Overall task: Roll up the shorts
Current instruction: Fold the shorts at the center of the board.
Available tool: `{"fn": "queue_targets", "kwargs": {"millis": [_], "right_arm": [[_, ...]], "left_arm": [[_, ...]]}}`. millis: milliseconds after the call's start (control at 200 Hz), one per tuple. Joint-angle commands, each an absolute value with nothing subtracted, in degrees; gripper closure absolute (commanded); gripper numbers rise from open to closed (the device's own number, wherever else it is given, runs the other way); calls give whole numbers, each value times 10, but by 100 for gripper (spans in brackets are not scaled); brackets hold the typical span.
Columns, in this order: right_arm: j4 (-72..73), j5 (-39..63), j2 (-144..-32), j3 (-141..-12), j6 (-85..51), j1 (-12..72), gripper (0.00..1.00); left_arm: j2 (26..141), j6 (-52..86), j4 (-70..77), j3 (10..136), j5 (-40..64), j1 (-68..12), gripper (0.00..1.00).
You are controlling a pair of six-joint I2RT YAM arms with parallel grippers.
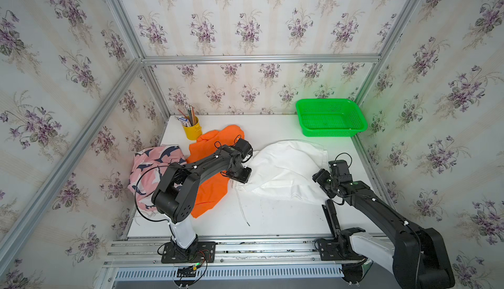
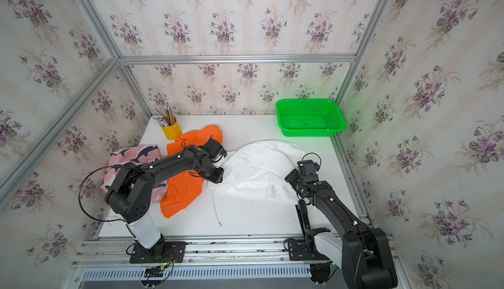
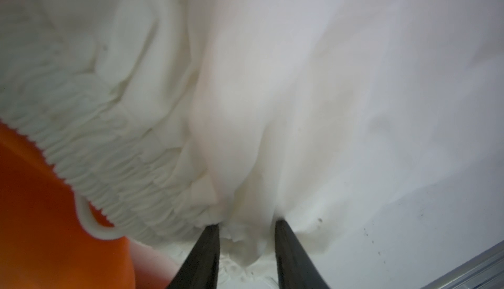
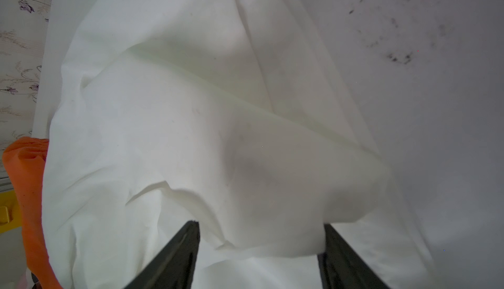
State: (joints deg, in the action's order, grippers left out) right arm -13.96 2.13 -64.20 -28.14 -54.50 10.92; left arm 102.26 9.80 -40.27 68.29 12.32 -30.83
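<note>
While none of the three shorts is rolled yet, I list my stock and how to work it.

- Left gripper (image 3: 246,223): still partly open, closing on white shorts (image 1: 286,167) at the gathered waistband (image 3: 109,164). Cloth bunches between the fingers and creases fan out from there.
- Right gripper (image 4: 261,223): jaws wide apart, straddling a loose raised fold at the far end of the same garment. The fold looks unsqueezed, so I judge there is no grip.
- White shorts: mid-table (image 1: 272,219), between my two grippers, rumpled, one layer doubled over. Their drawcord (image 1: 241,208) trails toward the front edge.
- Orange shorts (image 1: 210,192): crumpled just beside the waistband, partly under my left arm. I cannot tell whether they touch it.
- Pink shorts (image 1: 152,156): heaped at the left wall, untouched.
- Basket (image 1: 330,100) and pencil cup (image 1: 192,132): at the back, well apart from the work.

Step in hand, as I judge it: stretching the white pair flat before any rolling.

Method notes:
- Close the right jaws low on the hem, through both layers, not on the puffed fold alone.
- Draw the two ends apart gently until the creases fade, then lay the cloth down.
- Lift the waistband clear of the orange pair so it is not dragged along.
- Mind the drawcord. Tuck it in or it will hang out of the roll.
- Start the roll tight and even from one end.
</note>
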Motion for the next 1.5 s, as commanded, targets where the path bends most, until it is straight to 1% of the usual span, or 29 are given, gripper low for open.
{"fn": "queue_targets", "kwargs": {"millis": [0,25,65,80,165,260,295,365,430,515,670,805,915,994,1029,1149,1224,1294,1499], "right_arm": [[-74,-25,-661,-287,-554,105,51],[-68,-29,-668,-295,-535,101,65],[-60,-20,-680,-317,-489,96,93],[-61,-19,-684,-331,-471,95,100],[-124,-43,-693,-423,-407,96,100],[-185,-94,-665,-510,-357,95,100],[-208,-116,-649,-532,-343,94,100],[-240,-150,-616,-546,-323,94,100],[-256,-166,-586,-516,-325,94,100],[-264,-160,-556,-438,-357,94,100],[-214,-39,-510,-295,-442,94,100],[-184,14,-500,-241,-474,93,100],[-184,25,-520,-238,-463,93,75],[-186,23,-540,-241,-459,93,55],[-179,25,-551,-239,-458,93,50],[-122,56,-592,-235,-448,93,43],[-99,50,-629,-243,-440,94,36],[-83,39,-669,-256,-436,92,31],[-28,45,-817,-320,-407,87,30]], "left_arm": [[1030,111,-386,673,152,-308,62],[1032,117,-382,670,164,-310,62],[1032,127,-372,663,178,-314,63],[1030,131,-369,661,182,-317,63],[1024,153,-349,653,192,-338,63],[1018,187,-321,651,202,-360,64],[1014,199,-310,651,219,-368,64],[1006,217,-294,651,214,-379,65],[1000,225,-291,653,208,-381,65],[994,218,-318,662,145,-380,65],[995,189,-379,667,66,-348,65],[986,170,-392,655,41,-312,65],[983,163,-397,661,42,-298,65],[980,161,-401,674,55,-297,65],[979,162,-399,679,66,-300,65],[975,159,-390,700,105,-317,64],[982,156,-387,714,131,-333,64],[995,156,-380,721,150,-343,63],[1044,143,-382,723,150,-343,63]]}}
